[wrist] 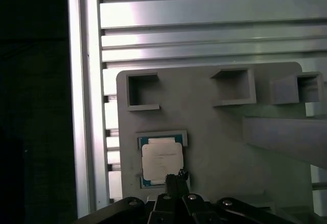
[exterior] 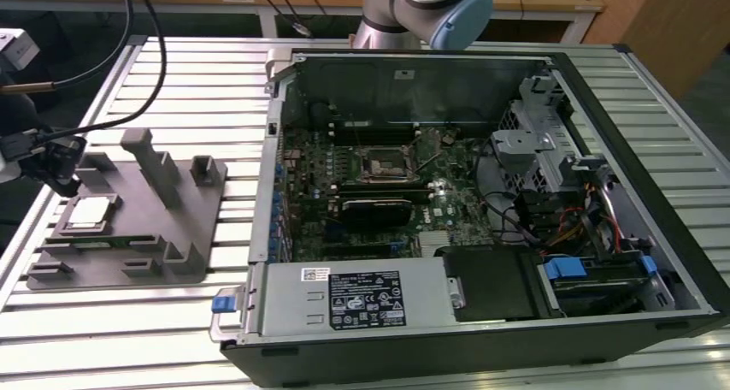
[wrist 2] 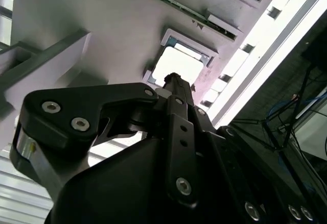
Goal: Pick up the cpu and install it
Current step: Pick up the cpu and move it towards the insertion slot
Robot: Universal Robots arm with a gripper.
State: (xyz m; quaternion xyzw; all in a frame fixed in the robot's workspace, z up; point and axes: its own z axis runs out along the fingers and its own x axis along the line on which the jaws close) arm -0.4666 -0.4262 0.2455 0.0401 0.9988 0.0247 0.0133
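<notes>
The cpu (exterior: 89, 212), a flat silver square with a pale rim, lies in a recess of the grey holder block (exterior: 171, 236) at the exterior view's left. Both wrist views show the cpu (wrist: 161, 160) (wrist 2: 178, 67) in that recess. My gripper (exterior: 63, 183) hangs just above the holder's far left end. In both wrist views the gripper (wrist: 177, 177) (wrist 2: 173, 80) is shut with its narrow tips together, pointing at the cpu's near edge and apart from it. Nothing is held. The motherboard socket (exterior: 382, 163) sits inside the open computer case (exterior: 638, 227).
The holder block carries upright posts (exterior: 154, 163) and several empty square pockets (wrist: 142, 90). It rests on a slatted metal table (exterior: 171, 82). Inside the case are a black finned block (exterior: 377, 210), cables and drive bays (exterior: 570, 202). Loose cables (exterior: 103, 56) hang near my arm.
</notes>
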